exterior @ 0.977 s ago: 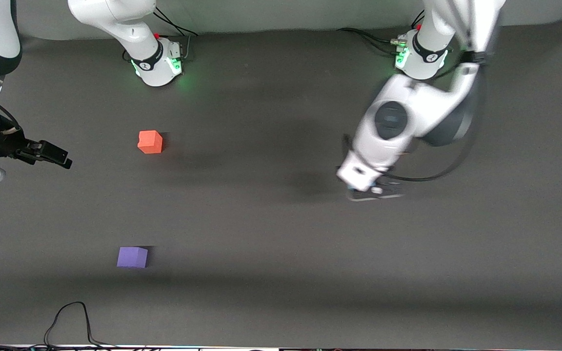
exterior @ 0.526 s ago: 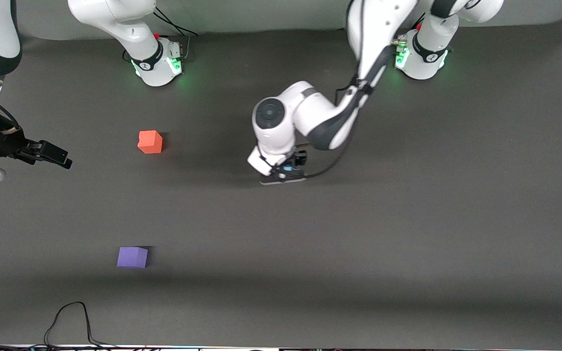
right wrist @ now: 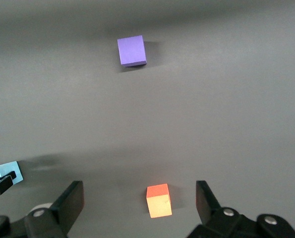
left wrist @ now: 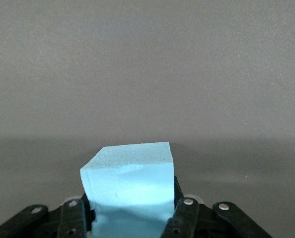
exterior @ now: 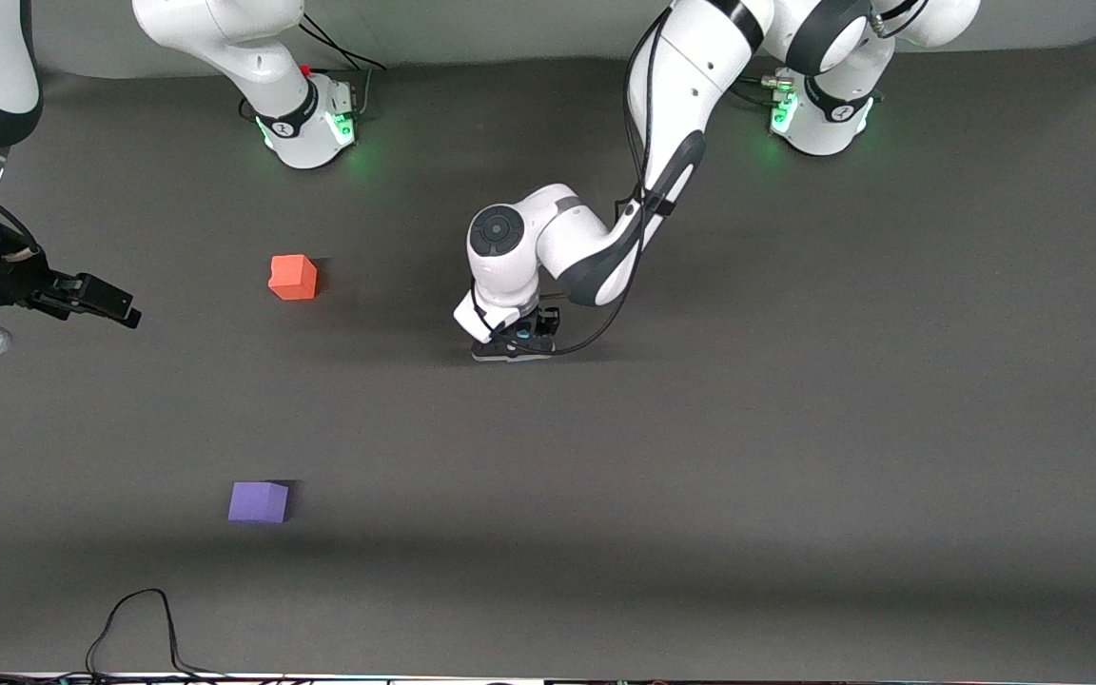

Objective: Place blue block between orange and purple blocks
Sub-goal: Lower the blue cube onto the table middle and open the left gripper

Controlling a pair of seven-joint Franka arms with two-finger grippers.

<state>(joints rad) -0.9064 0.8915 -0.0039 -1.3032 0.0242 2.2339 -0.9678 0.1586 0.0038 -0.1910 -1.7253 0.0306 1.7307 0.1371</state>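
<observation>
Two black fingers (left wrist: 186,214) of the left gripper (exterior: 521,335) are clamped on the blue block (left wrist: 129,191), a pale sky-blue cube with a grainy, foam-like surface and one faint dent near its top edge. Gripper and block hang over the middle of the dark grey table (exterior: 795,457), whose covering looks matte and cloth-like. From there the left arm (exterior: 662,124) bends sharply: its white wrist points down, its forearm folds back up toward its base by the green light.

Toward the right arm's end of the table sit the other two cubes, well apart from each other. The orange block (exterior: 292,277) lies farther from the front camera; the purple block (exterior: 258,501) lies nearer to it. Both are matte, sharp-edged and flat on the table.

At the table's edge the right gripper (exterior: 91,300) waits in the air with its fingers (right wrist: 70,201) spread wide apart and nothing between them, its wrist camera looking down on the orange and purple blocks.
</observation>
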